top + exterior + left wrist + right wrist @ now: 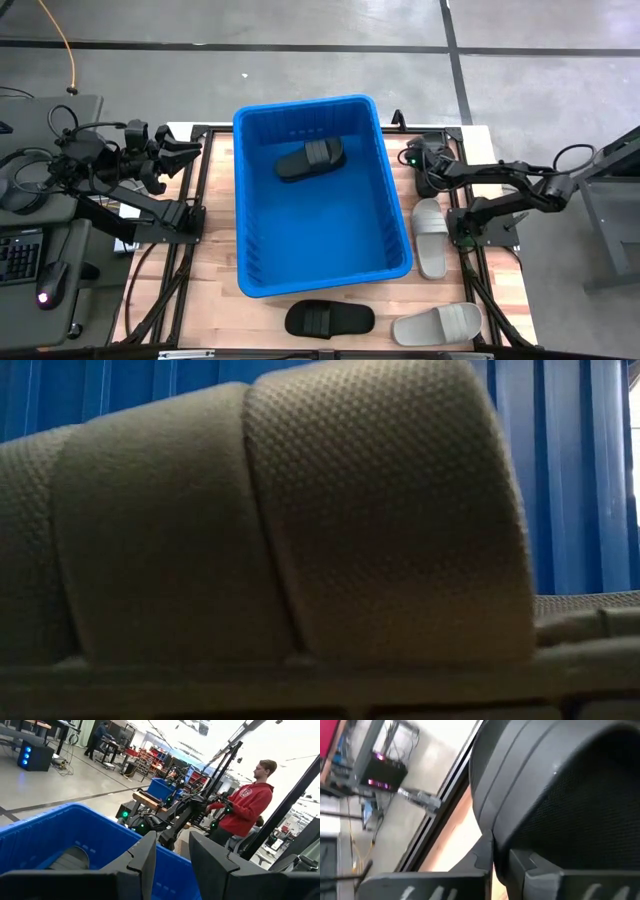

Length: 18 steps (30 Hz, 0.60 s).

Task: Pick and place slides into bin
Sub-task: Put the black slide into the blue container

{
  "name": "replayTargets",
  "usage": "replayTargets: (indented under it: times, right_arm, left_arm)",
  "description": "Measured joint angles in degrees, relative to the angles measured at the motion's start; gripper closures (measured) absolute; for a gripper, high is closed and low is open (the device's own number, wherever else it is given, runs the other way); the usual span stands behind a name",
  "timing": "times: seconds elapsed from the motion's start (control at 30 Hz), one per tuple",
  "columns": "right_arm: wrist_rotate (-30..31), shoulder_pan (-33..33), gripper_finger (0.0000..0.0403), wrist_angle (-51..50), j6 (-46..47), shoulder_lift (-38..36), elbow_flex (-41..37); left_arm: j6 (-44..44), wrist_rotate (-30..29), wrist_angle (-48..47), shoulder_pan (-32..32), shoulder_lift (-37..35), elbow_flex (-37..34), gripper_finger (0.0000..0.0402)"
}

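Wooden boards carry the whole scene, with grey floor around them; at their middle stands the bin (pixel 320 195), and one black slide (pixel 310 158) already lies inside it toward the far wall. Four slides remain outside the bin: a black one (pixel 329 319) just beside the bin's near wall, a light grey one (pixel 437 324) next to it, another light grey one (pixel 430 236) along the bin's right wall, and another black one by the bin's far-right corner.

The left gripper (pixel 185 152) hangs near the bin's far-left corner, empty, fingers (pixel 145 857) narrowly parted in its wrist view. The right gripper (pixel 422 160) sits by the bin's far-right corner; it is nearly closed, and its wrist view is largely filled by the black slide there.

Risks, as a judgement: the grey slide by the right wall lies close to the tub, so a descending finger could strike the rim or push the sandal under it; a grasp on the soft strap alone may let the slide swing and catch the rim on transfer; the near pair lies far from both grippers, so reaching could crowd the bin's walls. A person (pixel 246 810) stands in the room beyond.
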Motion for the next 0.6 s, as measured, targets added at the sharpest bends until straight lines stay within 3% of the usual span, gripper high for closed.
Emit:
replayTargets:
  times: [0.27,0.43,0.6]
  right_arm:
    - [-5.01,-0.21,0.0401,6.15,-6.35,-2.29,0.00]
    - [-1.63,-0.29,0.0402,3.07,-8.64,-7.40,0.07]
    - [-2.09,-0.28,0.0402,-0.47,-11.05,-13.50,0.07]
  left_arm:
    - [0.11,-0.19,-0.01,-0.02,0.00,0.00,0.0293]
    - [1.69,-0.63,-0.10,0.00,-0.02,0.02,0.0293]
    - [2.20,-0.63,-0.31,-0.01,-0.02,0.02,0.0293]
